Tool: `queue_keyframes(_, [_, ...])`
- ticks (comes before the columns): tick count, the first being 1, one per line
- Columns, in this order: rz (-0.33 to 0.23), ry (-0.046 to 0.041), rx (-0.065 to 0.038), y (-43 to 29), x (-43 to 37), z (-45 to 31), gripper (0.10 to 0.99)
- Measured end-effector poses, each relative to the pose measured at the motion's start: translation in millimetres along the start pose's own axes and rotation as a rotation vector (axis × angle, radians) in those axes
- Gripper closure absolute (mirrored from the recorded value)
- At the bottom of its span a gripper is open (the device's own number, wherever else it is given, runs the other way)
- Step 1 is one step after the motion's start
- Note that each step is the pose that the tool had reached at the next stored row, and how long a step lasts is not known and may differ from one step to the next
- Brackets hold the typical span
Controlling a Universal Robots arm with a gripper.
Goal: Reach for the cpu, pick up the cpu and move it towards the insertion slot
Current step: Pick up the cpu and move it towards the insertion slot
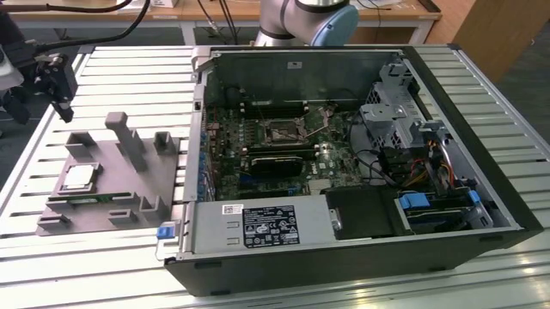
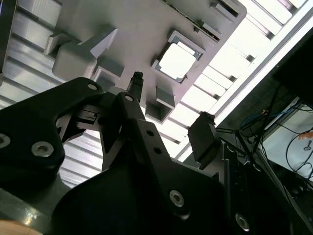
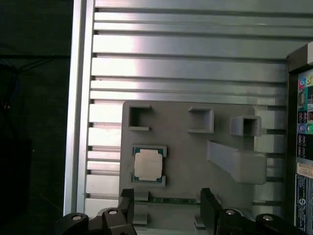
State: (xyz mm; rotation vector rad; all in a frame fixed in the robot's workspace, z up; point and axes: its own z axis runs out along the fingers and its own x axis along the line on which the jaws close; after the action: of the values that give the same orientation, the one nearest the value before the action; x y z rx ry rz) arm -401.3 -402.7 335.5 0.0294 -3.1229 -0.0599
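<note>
The cpu (image 1: 79,177) lies flat in a shallow square pocket of the grey tray (image 1: 94,215), silvery top up with a thin rim showing round it. The tray sits on the slatted metal table (image 1: 129,64), at the exterior view's left, just beside the open computer case (image 1: 507,193). In the first wrist view the cpu (image 3: 148,165) shows between small corner stops of the tray (image 3: 186,161), and in the second wrist view it (image 2: 177,62) glares bright white in the same pocket.

The gripper (image 1: 62,109) hangs in the air at the exterior view's far left, above the table and the tray's far edge, well apart from the chip and touching nothing. Its jaws stand wide apart with nothing between them. In the first wrist view the gripper (image 3: 167,203) shows two dark fingers (image 3: 208,208), and the chip lies ahead of them, nearer one finger than the other. The second wrist view shows the gripper (image 2: 171,98) with the tray's blocks beyond its tips.

The insertion slot (image 1: 281,131) sits inside the case on the green board, a dark square with a shiny frame and nothing in it. A long black card (image 1: 273,166) lies just nearer the camera than the slot. The arm's base (image 1: 305,19) stands behind the case.
</note>
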Motion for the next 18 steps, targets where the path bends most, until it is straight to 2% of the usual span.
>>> queue_keyframes(11, [0.000,0.0004,0.000,-1.9,4.8,19.8,0.439])
queue_keyframes(18, [0.000,0.0026,0.000,-2.2,4.7,27.2,0.439])
